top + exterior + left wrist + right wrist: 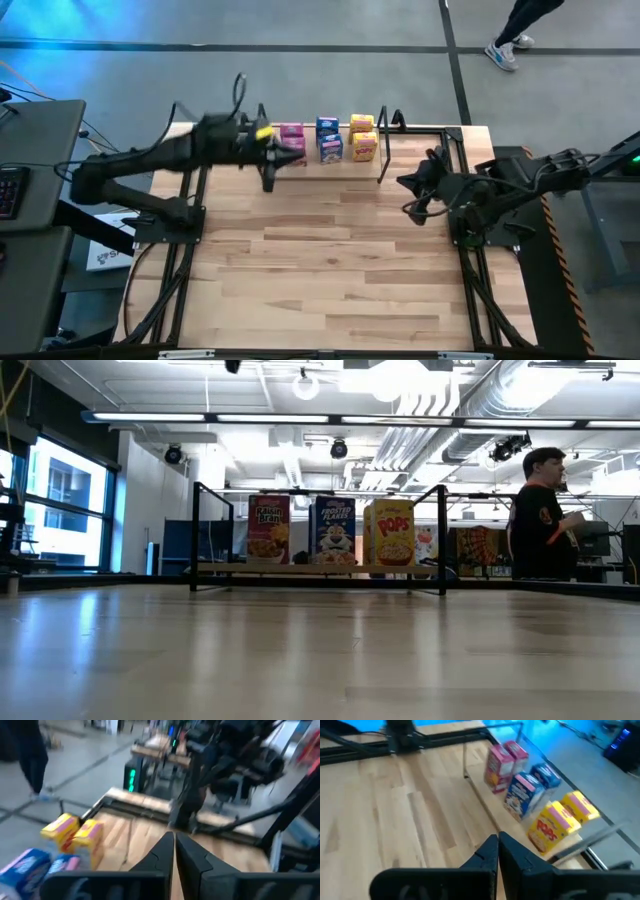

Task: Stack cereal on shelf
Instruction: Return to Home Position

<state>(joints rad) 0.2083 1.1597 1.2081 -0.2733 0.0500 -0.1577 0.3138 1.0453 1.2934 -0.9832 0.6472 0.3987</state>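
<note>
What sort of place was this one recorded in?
Probably a robotics lab in an open-plan workspace: exposed ceiling ducts, robot arms at a wooden table, a person standing beyond.

The shelf at the far edge of the table carries 2 pink boxes, 2 blue boxes and 2 yellow boxes. The left gripper overlaps the pink pair; the right gripper hangs well apart, right of the shelf.

Smooth pale wood planks with a soft sheen on the table. Printed cardboard, slightly glossy, for the cereal boxes. Thin black metal end frames and a pale wood board on the shelf.
</note>
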